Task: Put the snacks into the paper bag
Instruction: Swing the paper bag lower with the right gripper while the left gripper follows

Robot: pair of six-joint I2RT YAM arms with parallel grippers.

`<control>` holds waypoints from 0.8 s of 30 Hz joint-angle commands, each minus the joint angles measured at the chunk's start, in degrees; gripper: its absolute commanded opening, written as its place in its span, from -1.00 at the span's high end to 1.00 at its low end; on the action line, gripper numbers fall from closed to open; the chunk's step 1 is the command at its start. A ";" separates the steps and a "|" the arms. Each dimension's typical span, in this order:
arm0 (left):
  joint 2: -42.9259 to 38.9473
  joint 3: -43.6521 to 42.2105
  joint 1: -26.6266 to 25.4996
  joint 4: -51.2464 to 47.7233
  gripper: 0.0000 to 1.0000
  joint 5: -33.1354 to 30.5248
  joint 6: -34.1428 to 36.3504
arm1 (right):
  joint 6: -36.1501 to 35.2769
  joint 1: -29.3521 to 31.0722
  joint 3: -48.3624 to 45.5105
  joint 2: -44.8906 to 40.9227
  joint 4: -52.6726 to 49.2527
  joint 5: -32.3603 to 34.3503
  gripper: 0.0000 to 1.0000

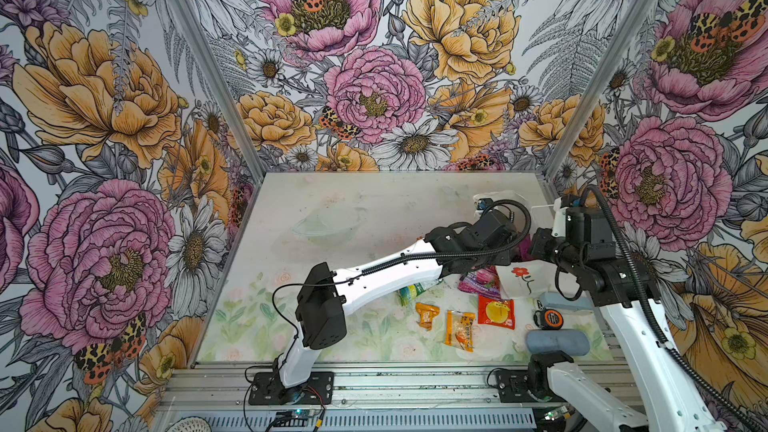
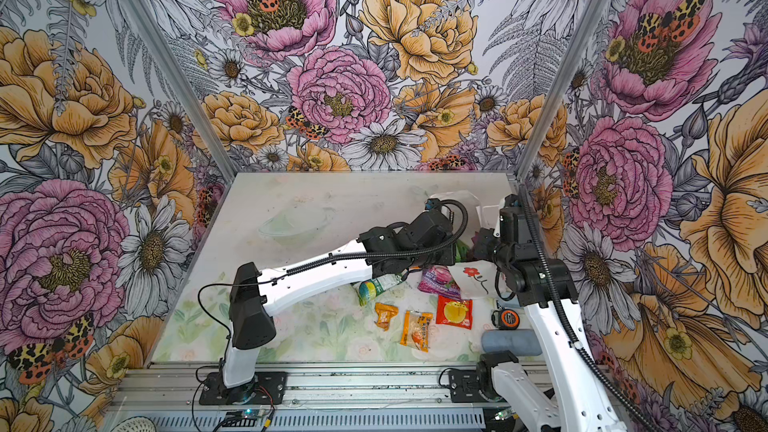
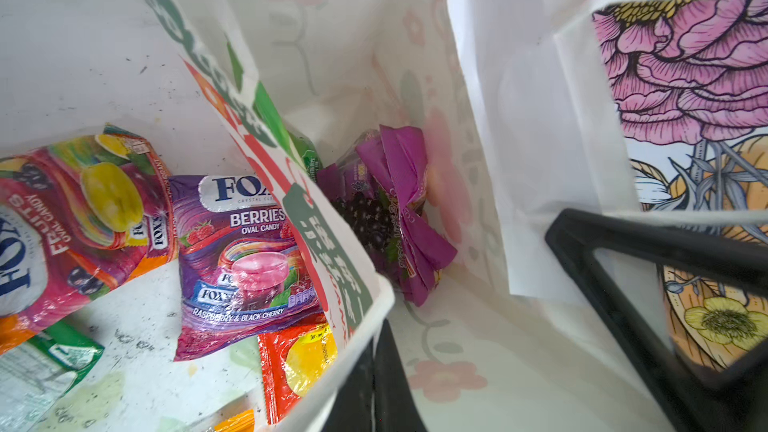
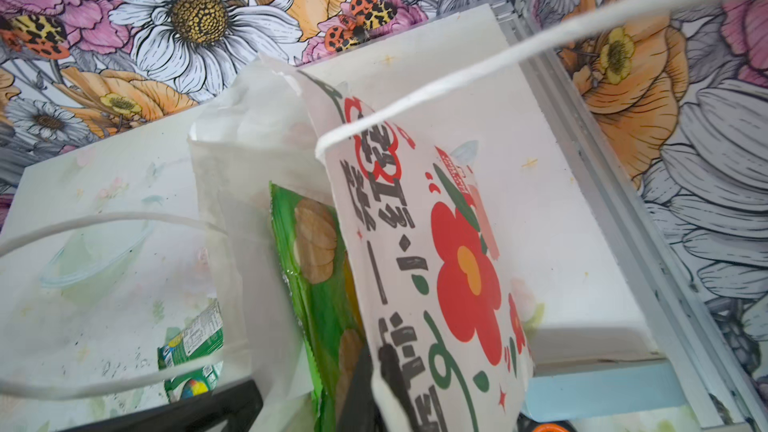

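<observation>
The white paper bag [image 1: 519, 282] with a red flower print stands at the right, between both wrists. My left gripper [image 3: 376, 371] is shut on the bag's near rim [image 3: 353, 351]. On the flowered front wall [image 4: 457, 284], my right gripper [image 4: 374, 380] is also shut. Inside the bag lie a purple packet [image 3: 386, 218] and a green packet [image 4: 316, 276]. On the table outside lie a purple Fox's bag [image 1: 482, 280], a Fox's fruits bag [image 3: 70, 222], a green-white bag [image 1: 411, 290], a red sachet [image 1: 496, 311] and two orange sachets [image 1: 427, 314] [image 1: 460, 330].
An orange-black tape measure [image 1: 549, 318] and a grey-blue oblong case [image 1: 557, 342] lie near the front right edge, with a light blue case [image 1: 565, 301] behind them. The right enclosure wall stands close behind the bag. A faint clear bowl shape [image 1: 328, 226] shows mid-table.
</observation>
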 commanded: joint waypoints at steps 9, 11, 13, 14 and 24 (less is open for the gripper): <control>-9.39 -10.83 4.15 3.77 1.00 -1.66 -0.35 | 5.18 6.76 1.47 3.68 7.75 -2.47 1.00; -11.58 -12.39 4.51 3.91 1.00 -1.70 -0.40 | 6.06 7.85 1.24 4.14 8.79 -2.67 1.00; -13.32 -14.47 4.84 4.35 1.00 -3.79 -0.25 | 7.08 9.29 0.83 4.45 9.80 -2.29 1.00; -13.95 -15.34 5.14 4.55 1.00 -3.69 -0.17 | 7.45 9.88 0.67 4.64 10.21 -2.15 1.00; -20.09 -21.24 9.13 4.21 1.00 -5.87 2.75 | 9.72 15.49 1.11 9.18 16.23 -1.83 1.00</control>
